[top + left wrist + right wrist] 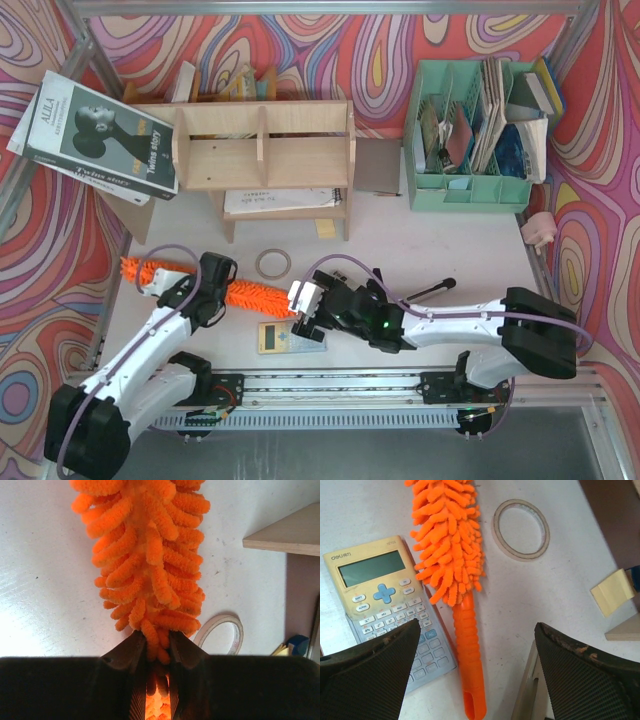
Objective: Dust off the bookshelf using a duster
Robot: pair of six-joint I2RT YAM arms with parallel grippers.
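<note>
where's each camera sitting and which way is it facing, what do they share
Top external: above and behind the arm bases, looking down on the table and bookshelf; left arm and right arm both show.
Left wrist: on the left arm, facing along the orange duster; the left jaws show at bottom, shut on its fluffy head.
Right wrist: on the right arm, looking down on the duster's handle and a calculator; the right jaws, open, fill the bottom corners.
Shared: all three show the duster and tape roll.
</note>
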